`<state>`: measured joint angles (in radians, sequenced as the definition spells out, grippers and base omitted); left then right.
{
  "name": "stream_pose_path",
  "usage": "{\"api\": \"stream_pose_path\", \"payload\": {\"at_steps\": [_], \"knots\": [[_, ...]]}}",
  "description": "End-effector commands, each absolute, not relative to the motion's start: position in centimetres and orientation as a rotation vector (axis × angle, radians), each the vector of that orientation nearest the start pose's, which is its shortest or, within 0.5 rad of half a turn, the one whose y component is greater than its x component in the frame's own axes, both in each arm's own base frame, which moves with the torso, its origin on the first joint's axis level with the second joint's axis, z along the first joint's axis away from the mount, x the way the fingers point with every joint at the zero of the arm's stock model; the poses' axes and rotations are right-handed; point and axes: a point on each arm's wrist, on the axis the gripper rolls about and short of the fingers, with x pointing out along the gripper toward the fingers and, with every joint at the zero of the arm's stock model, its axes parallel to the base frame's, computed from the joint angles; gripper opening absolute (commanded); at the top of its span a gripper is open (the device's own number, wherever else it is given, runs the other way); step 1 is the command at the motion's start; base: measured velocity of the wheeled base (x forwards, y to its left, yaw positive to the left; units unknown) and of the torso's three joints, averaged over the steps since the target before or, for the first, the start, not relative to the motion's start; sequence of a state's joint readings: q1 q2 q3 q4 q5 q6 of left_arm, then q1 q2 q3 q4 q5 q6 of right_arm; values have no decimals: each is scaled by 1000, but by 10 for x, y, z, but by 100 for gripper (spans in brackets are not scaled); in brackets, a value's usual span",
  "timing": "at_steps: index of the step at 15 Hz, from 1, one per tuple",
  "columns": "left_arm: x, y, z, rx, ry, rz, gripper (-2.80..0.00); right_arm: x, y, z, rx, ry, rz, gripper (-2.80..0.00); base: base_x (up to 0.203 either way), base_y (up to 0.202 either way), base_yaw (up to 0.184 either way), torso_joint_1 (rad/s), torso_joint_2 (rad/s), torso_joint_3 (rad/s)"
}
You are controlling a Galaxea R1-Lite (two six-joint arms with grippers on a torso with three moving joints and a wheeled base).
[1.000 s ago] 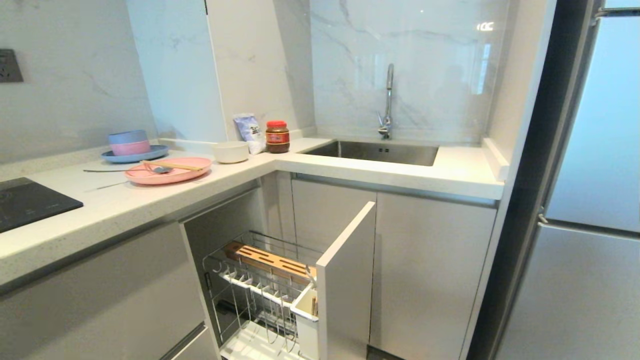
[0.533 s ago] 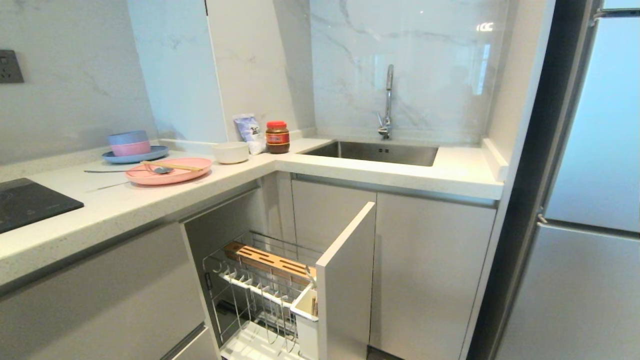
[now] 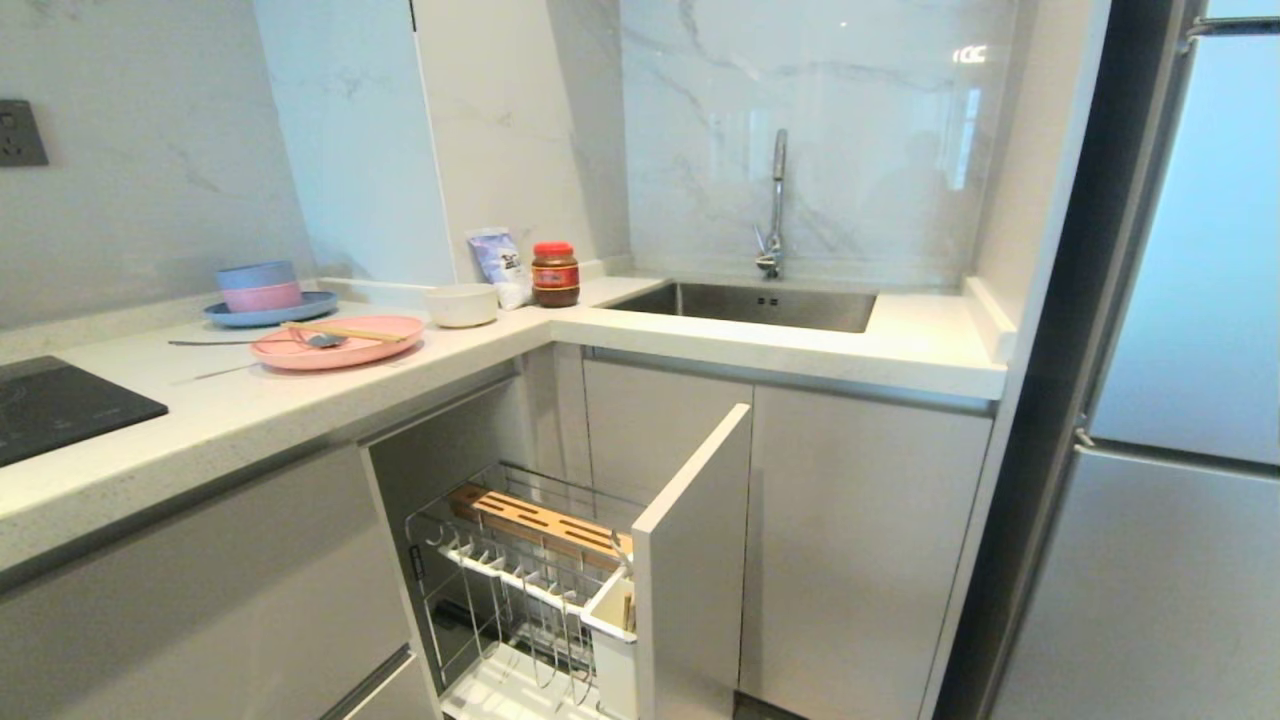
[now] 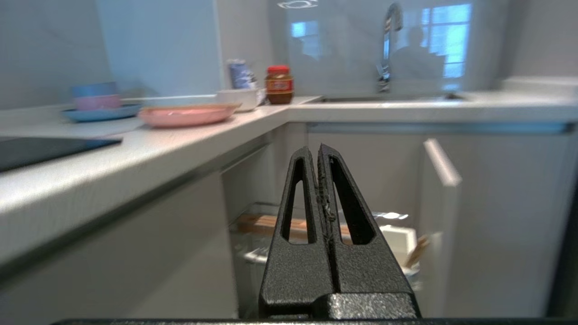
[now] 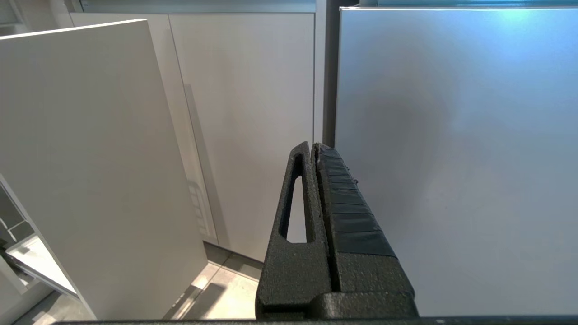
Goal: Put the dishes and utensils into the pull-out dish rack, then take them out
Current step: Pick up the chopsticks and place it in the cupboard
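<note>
Countertop (image 3: 700, 335) with unreadable-label jar (image 3: 555, 273); left gripper (image 4: 318, 151), right gripper (image 5: 314, 149) pressed together, empty

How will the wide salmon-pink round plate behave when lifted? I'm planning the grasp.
The salmon-pink round plate looks stiff, probably light. Light-wood chopsticks and a grey metal spoon rest on it, so tilting likely slides them off.

So the surface's got two plates – one pink (image 3: 338, 341), one blue (image 3: 270, 309) – three bowls (image 3: 461, 303), one spoon (image 3: 250, 341), one jar (image 3: 555, 273), one packet (image 3: 498, 262).
</note>
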<state>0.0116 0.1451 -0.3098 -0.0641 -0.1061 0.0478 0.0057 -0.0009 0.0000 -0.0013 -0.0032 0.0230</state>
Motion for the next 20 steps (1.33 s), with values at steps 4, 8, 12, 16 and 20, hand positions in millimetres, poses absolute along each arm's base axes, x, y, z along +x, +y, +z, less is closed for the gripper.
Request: {"api": "stream_pose_path", "payload": {"at_steps": [4,8,12,16,20], "knots": [[-21,-1,85,83,-146,-38,-280,-23,0,75,23,0,3,-280,0,0,0,0,0,0],[-21,-1,75,40,-34,-39,-280,-23,0,75,23,0,3,-280,0,0,0,0,0,0],[-21,0,74,-21,-33,-25,-280,-23,0,75,23,0,3,-280,0,0,0,0,0,0],[-21,0,75,-43,-35,-15,-280,-23,0,75,23,0,3,-280,0,0,0,0,0,0],[-21,0,75,-43,-35,-15,-280,-23,0,75,23,0,3,-280,0,0,0,0,0,0]]}}
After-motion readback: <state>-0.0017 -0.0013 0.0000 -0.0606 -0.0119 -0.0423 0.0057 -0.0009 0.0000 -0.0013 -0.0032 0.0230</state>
